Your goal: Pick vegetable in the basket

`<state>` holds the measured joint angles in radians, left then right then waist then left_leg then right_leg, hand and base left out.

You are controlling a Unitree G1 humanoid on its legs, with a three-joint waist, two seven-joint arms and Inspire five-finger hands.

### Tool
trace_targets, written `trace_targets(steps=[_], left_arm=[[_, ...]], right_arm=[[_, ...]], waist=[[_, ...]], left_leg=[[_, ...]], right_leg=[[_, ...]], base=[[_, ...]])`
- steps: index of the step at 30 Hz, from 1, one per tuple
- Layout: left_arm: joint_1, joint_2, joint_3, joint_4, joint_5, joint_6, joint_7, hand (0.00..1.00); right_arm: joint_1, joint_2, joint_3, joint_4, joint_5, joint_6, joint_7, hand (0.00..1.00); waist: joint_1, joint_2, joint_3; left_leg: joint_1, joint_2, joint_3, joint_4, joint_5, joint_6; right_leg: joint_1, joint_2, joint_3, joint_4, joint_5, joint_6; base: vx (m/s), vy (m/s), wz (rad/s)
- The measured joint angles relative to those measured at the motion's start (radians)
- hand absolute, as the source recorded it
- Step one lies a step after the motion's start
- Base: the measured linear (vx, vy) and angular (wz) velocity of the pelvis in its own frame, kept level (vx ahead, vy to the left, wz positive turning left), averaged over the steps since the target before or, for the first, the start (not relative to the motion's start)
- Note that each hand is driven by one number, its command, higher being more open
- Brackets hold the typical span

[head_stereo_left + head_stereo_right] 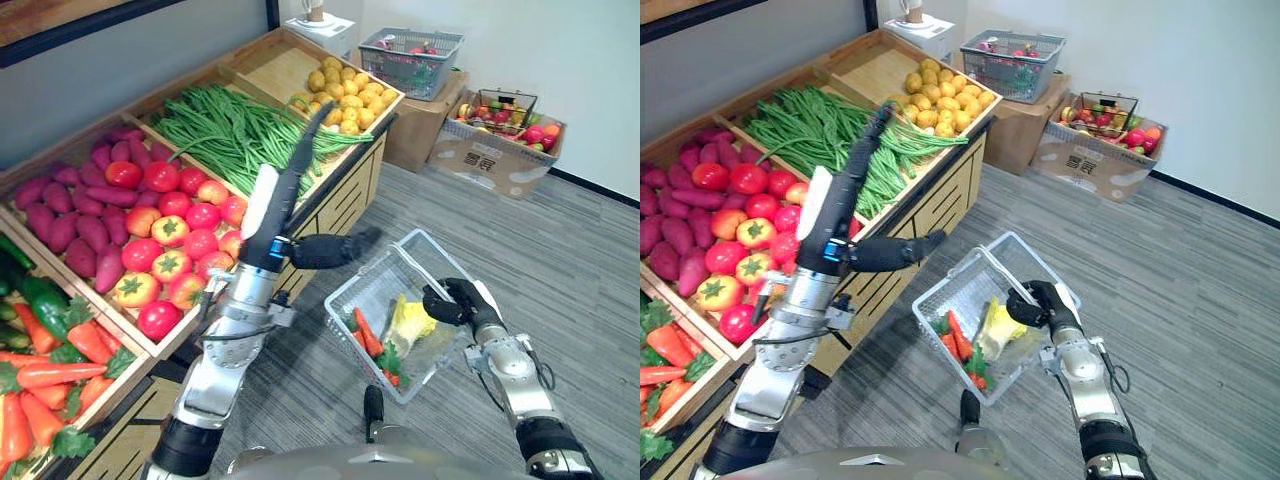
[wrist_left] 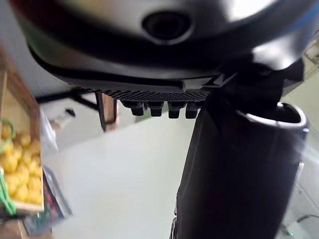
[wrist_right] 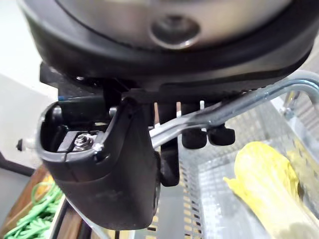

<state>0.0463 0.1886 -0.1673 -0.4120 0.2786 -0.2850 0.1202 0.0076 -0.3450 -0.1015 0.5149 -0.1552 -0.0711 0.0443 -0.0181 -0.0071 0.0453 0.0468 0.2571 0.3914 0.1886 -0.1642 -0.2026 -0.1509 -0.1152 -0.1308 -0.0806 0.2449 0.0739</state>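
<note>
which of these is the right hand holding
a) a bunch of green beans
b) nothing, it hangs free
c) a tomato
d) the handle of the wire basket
d: the right hand has its fingers curled round the metal basket handle, and carries the wire basket with a carrot inside it.

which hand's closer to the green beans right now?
Left. The left hand is stretched out beside the green beans, fingers straight. The right hand is away from the stand, curled round the wire basket handle.
</note>
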Motion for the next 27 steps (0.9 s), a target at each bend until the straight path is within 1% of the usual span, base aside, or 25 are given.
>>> trace_targets(steps=[4, 6, 12, 13, 15, 16, 19, 22, 24, 25, 27], left_arm=[[0.069, -0.003, 0.148, -0.068, 0.008, 0.0, 0.059, 1.0], [0.098, -0.003, 0.237, -0.095, 0.007, 0.0, 0.099, 1.0], [0.16, -0.004, 0.413, -0.111, 0.008, 0.001, 0.166, 1.0], [0.162, -0.005, 0.438, -0.111, 0.011, 0.004, 0.177, 1.0], [0.163, -0.011, 0.478, -0.111, 0.037, 0.006, 0.193, 1.0], [0.169, -0.021, 0.511, -0.114, 0.047, 0.007, 0.21, 1.0], [0.208, -0.035, 0.564, -0.142, 0.055, 0.009, 0.233, 1.0], [0.23, -0.037, 0.626, -0.149, 0.103, 0.015, 0.264, 1.0], [0.232, -0.067, 0.684, -0.149, 0.125, 0.034, 0.281, 1.0], [0.233, -0.076, 0.699, -0.149, 0.125, 0.041, 0.292, 1.0], [0.239, -0.11, 0.771, -0.144, 0.147, 0.068, 0.329, 1.0]], right_arm=[[0.024, 0.001, -0.075, 0.082, -0.035, 0.0, -0.037, 0.0], [0.051, 0.01, -0.122, 0.126, -0.037, 0.0, -0.065, 0.0], [0.072, 0.047, -0.213, 0.229, -0.035, 0.0, -0.104, 0.0], [0.085, 0.047, -0.228, 0.232, -0.034, 0.0, -0.104, 0.0], [0.092, 0.047, -0.242, 0.239, -0.034, 0.0, -0.107, 0.0], [0.093, 0.047, -0.249, 0.256, -0.035, 0.0, -0.117, 0.0], [0.094, 0.051, -0.267, 0.281, -0.034, 0.0, -0.122, 0.0], [0.093, 0.072, -0.29, 0.287, -0.033, 0.0, -0.134, 0.0], [0.093, 0.082, -0.303, 0.302, -0.031, 0.0, -0.14, 0.0], [0.093, 0.083, -0.305, 0.303, -0.028, 0.0, -0.14, 0.0], [0.091, 0.086, -0.315, 0.306, -0.027, 0.0, -0.142, 0.0]], waist=[[0.019, 0.01, -0.013], [0.032, 0.011, -0.031], [0.063, 0.008, -0.048], [0.073, 0.008, -0.051], [0.08, 0.01, -0.058], [0.093, 0.011, -0.063], [0.101, 0.015, -0.069], [0.112, 0.015, -0.07], [0.126, 0.014, -0.074], [0.126, 0.015, -0.075], [0.13, 0.016, -0.077]], left_leg=[[-0.01, 0.0, -0.053, -0.012, 0.014, 0.001], [-0.035, -0.003, -0.101, -0.025, 0.031, 0.001], [-0.053, -0.006, -0.192, -0.074, 0.079, 0.001], [-0.065, -0.006, -0.213, -0.079, 0.084, 0.005], [-0.077, -0.007, -0.242, -0.094, 0.102, 0.004], [-0.076, -0.006, -0.26, -0.115, 0.118, 0.003], [-0.077, -0.006, -0.293, -0.14, 0.137, 0.0], [-0.09, -0.006, -0.316, -0.143, 0.142, 0.003], [-0.1, -0.006, -0.336, -0.149, 0.15, 0.001], [-0.106, -0.006, -0.343, -0.154, 0.154, 0.003], [-0.108, -0.006, -0.356, -0.164, 0.164, 0.002]], right_leg=[[0.025, -0.008, -0.052, 0.0, -0.009, -0.002], [0.032, -0.016, -0.1, 0.0, -0.018, -0.002], [0.064, -0.023, -0.197, -0.002, -0.038, -0.001], [0.066, -0.024, -0.218, -0.005, -0.044, -0.001], [0.069, -0.026, -0.247, -0.005, -0.05, 0.001], [0.073, -0.024, -0.266, -0.005, -0.054, -0.002], [0.09, -0.024, -0.303, -0.005, -0.061, -0.002], [0.097, -0.024, -0.326, -0.005, -0.066, -0.002], [0.098, -0.025, -0.345, -0.005, -0.07, -0.004], [0.098, -0.025, -0.353, -0.005, -0.071, -0.003], [0.098, -0.024, -0.367, -0.005, -0.073, -0.002]], base=[[-0.01, -0.002, 0.38], [-0.02, -0.008, 0.59], [-0.02, -0.019, 0.49], [-0.03, -0.013, 0.54], [-0.01, -0.012, 0.48], [0.0, -0.017, 0.37], [0.01, -0.009, 0.38], [-0.01, 0.008, 0.25], [-0.01, 0.014, 0.26], [0.01, 0.007, 0.27], [0.01, 0.007, 0.2]])
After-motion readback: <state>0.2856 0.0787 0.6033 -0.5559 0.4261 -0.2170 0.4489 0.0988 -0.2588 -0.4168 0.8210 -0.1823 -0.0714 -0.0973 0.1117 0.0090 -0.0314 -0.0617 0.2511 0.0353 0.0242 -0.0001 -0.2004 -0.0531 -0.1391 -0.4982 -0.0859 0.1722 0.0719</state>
